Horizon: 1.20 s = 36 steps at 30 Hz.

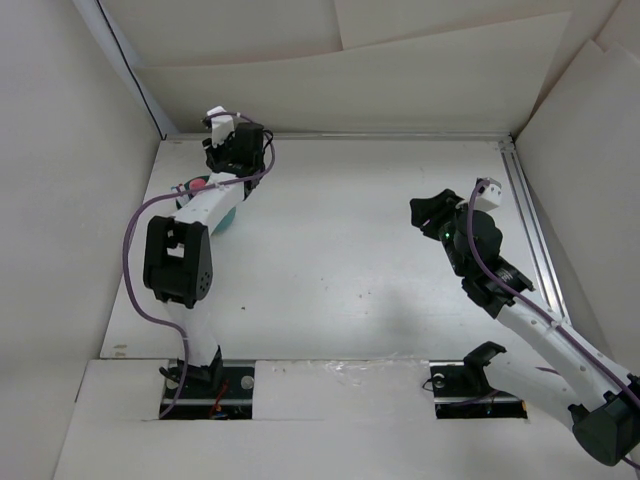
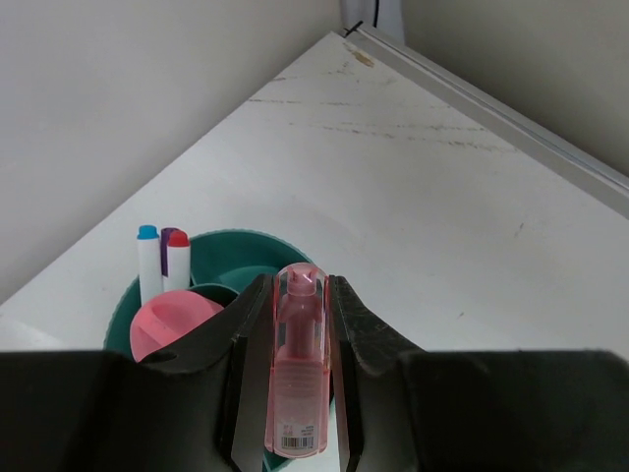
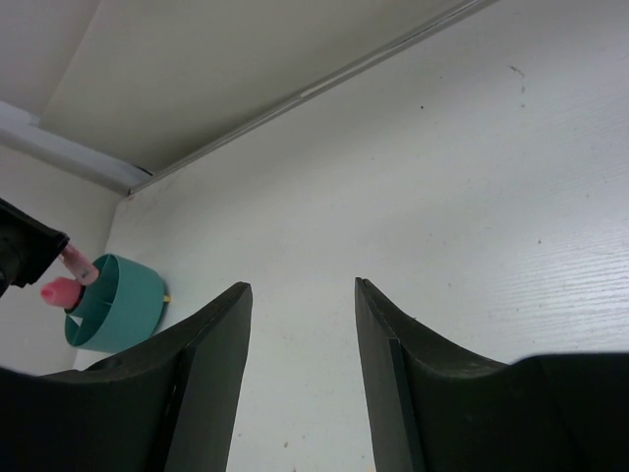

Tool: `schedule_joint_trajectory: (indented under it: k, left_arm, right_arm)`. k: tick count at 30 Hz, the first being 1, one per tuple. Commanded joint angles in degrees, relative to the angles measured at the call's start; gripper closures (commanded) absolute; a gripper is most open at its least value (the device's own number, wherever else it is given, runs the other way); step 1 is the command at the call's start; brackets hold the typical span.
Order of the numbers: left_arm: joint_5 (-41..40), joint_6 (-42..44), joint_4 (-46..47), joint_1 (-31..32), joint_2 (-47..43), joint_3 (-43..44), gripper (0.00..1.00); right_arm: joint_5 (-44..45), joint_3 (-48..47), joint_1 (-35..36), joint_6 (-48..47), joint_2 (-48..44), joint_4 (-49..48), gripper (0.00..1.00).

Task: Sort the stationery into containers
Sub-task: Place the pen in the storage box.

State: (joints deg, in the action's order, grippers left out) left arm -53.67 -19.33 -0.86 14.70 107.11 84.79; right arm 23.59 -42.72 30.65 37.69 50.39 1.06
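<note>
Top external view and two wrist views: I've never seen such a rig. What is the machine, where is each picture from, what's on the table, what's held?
Two robot arms are bolted at the near edge of a white table. The overhead picture looks down on both; each other picture comes from a camera on one wrist. The left gripper is shut on a stubby translucent pink marker-like piece, over a round teal plastic cup holding three capped pens and a rounded pink piece. The right gripper is open, empty.
</note>
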Motion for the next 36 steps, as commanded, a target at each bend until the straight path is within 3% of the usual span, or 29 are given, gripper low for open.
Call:
schedule_joint_trajectory:
  k: [1, 16, 36]
  left_arm:
    - [-4.2, 4.1, 3.7, -0.5, 0.5, 1.1, 0.97]
    - [-8.5, 13.8, 11.7, -0.5, 3.6, -0.5, 0.97]
    - [-9.5, 15.5, 14.7, 0.0, 6.4, -1.6, 0.95]
  right_arm:
    - [-0.1, -2.6, -0.4, -0.8, -0.5, -1.6, 0.48]
    - [-0.1, -2.6, -0.4, -0.8, 0.1, -1.6, 0.48]
    - [-0.7, -2.6, -0.4, -0.8, 0.1, -1.6, 0.48]
